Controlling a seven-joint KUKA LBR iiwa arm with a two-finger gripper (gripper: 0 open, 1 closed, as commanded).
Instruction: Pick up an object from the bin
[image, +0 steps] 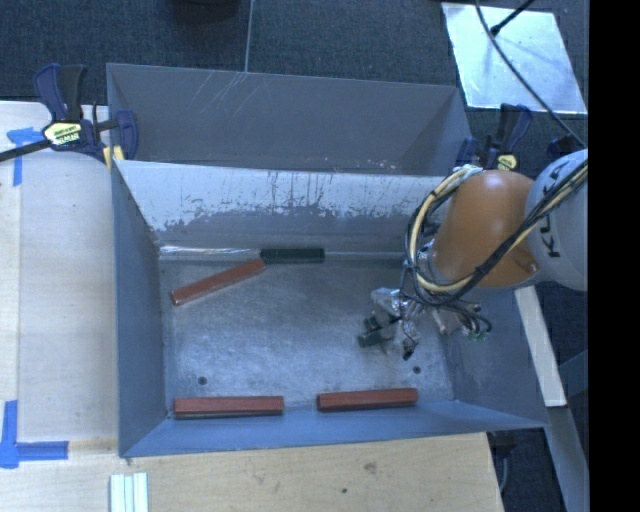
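My gripper (390, 343) hangs low over the bare floor in the right part of the bin, below the arm's orange cover. Its two dark fingers stand apart, open, with nothing between them. The nearest loose thing is a flat reddish-brown stick (367, 400), which lies along the front wall just below the gripper and apart from it. A short black bar (292, 256) rests against the back wall, up and to the left of the gripper.
A second reddish-brown stick (228, 406) lies along the front wall at the left. A third one (217, 282) lies tilted near the back left. The arm and its cables reach in over the bin's right wall.
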